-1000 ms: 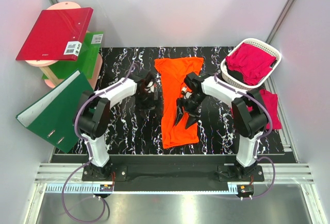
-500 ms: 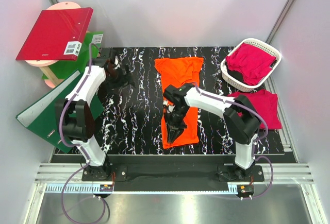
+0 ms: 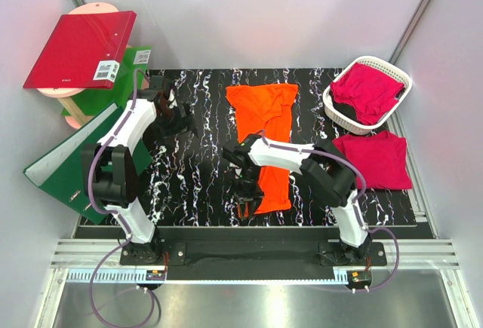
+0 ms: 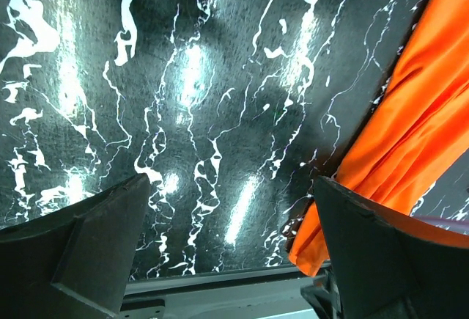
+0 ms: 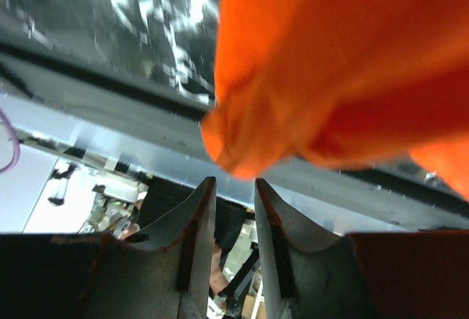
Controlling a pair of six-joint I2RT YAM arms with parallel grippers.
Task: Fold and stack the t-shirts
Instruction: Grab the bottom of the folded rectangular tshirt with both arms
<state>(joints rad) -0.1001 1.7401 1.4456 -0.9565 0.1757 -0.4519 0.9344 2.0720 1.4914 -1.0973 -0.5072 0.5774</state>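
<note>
Across the middle of the black marbled table (image 3: 189, 185) lies the orange t-shirt (image 3: 266, 117). Its far half is spread flat, and its near half is drawn into a narrower strip that reaches almost to the table's near edge. At the far left, off the table, an open green ring binder (image 3: 68, 162) leans below a red ring binder (image 3: 79, 49). On the right side of the table a flat magenta t-shirt (image 3: 375, 160) rests just in front of the white lattice basket (image 3: 337, 119), which holds a bundled magenta t-shirt (image 3: 366, 90). The right gripper (image 5: 234, 181) is at the orange t-shirt's near left corner, its fingers drawn to a narrow slit with a bunched fold of orange cloth just beyond their tips. The left gripper (image 4: 229, 187) hangs over bare table left of the orange t-shirt, its fingers spread wide and holding nothing.
</note>
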